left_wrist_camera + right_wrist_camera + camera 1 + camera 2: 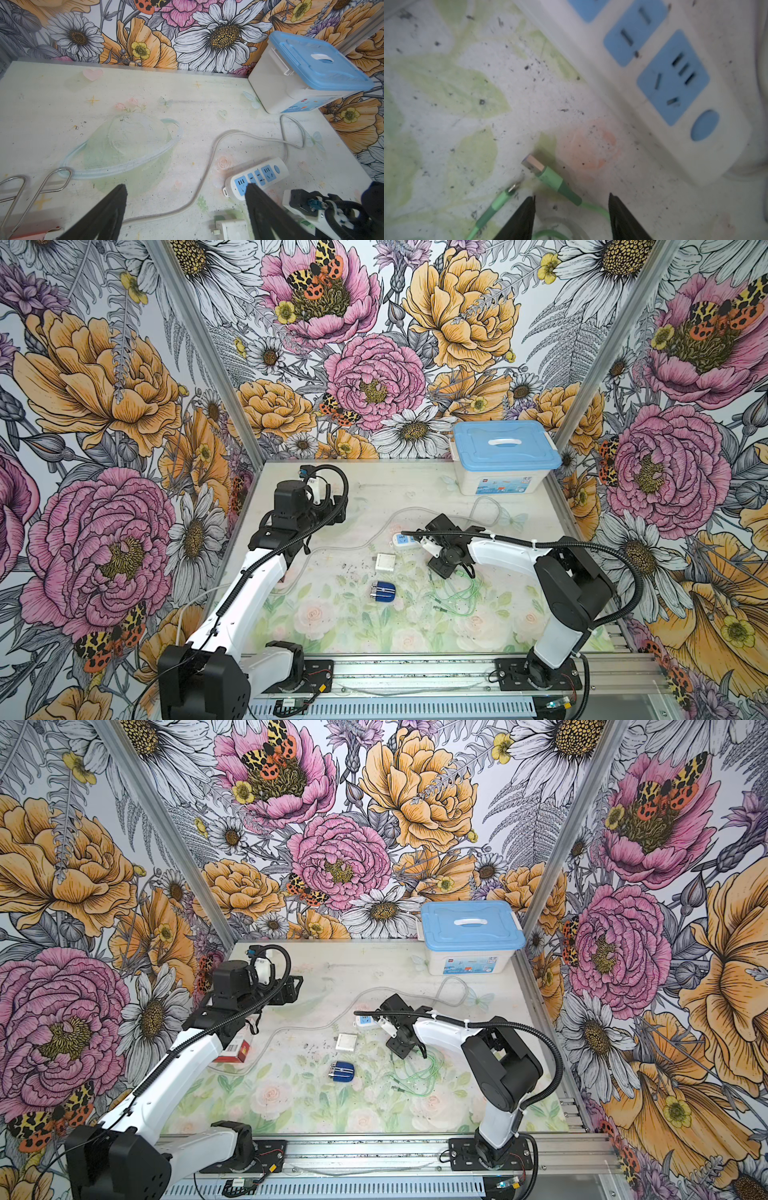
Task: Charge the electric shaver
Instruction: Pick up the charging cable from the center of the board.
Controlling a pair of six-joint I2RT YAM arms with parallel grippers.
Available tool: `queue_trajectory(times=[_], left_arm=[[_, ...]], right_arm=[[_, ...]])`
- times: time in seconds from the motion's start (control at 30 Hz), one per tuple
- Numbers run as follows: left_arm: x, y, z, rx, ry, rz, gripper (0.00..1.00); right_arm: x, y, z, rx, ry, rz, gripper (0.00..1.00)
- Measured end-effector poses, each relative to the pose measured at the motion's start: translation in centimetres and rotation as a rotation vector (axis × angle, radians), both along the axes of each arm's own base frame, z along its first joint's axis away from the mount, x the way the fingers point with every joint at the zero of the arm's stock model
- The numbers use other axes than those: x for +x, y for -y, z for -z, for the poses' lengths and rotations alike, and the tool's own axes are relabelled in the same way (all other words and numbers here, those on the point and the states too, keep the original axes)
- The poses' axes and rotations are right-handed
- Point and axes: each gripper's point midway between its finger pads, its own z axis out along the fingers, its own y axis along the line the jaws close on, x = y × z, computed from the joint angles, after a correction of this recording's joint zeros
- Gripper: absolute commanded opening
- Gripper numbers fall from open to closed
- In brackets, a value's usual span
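— What does the electric shaver (382, 590) look like from where you stand?
— It's small, rounded and glossy dark blue, with pale stripes across it and a ribbed silver end. It lies flat on the table (374, 489), front middle, between the two arms. Nothing is touching it.
— And around it?
— A smooth white cube charger (385, 563) sits just behind it. Further back is the white power strip (257, 178) with blue sockets, its pale cord looping off. A thin green cable (457, 593) lies tangled to the shaver's right, its metal USB plug (534, 165) bare on the scuffed, flower-printed surface.
— The hands?
— The right hand (571, 195) hangs low over that cable, fingers apart, grasping nothing. The left hand (185, 187) is spread wide and released, over the back left of the table. A blue-lidded plastic box (505, 448) stands in the far corner.
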Motion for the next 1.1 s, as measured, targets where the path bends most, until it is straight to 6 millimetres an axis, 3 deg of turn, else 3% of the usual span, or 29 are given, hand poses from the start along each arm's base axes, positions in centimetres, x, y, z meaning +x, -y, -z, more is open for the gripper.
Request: queue_trajectory(times=[0.37, 0.53, 0.6, 0.67, 0.7, 0.8, 0.97, 1.1], left_arm=[[0.0, 0.0, 0.0, 0.004, 0.003, 0.006, 0.91], [0.0, 0.0, 0.0, 0.004, 0.003, 0.006, 0.92], [0.0, 0.0, 0.0, 0.004, 0.003, 0.006, 0.92], [0.0, 0.0, 0.0, 0.003, 0.001, 0.007, 0.92], [-0.1, 0.1, 0.1, 0.002, 0.0, 0.009, 0.91], [-0.1, 0.1, 0.4, 0.002, -0.007, 0.009, 0.92], [-0.8, 0.8, 0.6, -0.008, -0.012, 0.026, 0.92], [-1.7, 2.4, 1.0, -0.078, -0.025, 0.052, 0.83]], right_arm=[[1.4, -1.4, 0.1, 0.017, 0.011, -0.03, 0.42], [1.2, -1.8, 0.1, 0.036, -0.005, -0.044, 0.32], [1.0, -2.1, 0.1, 0.053, -0.017, -0.044, 0.25], [0.8, -2.4, 0.1, 0.069, -0.029, -0.045, 0.04], [0.7, -2.5, 0.1, 0.077, -0.035, -0.039, 0.0], [0.5, -2.8, -0.3, 0.105, -0.042, -0.031, 0.0], [0.5, -3.2, -2.4, 0.156, -0.01, -0.022, 0.0], [0.6, -3.7, -6.5, 0.249, 0.058, -0.027, 0.0]])
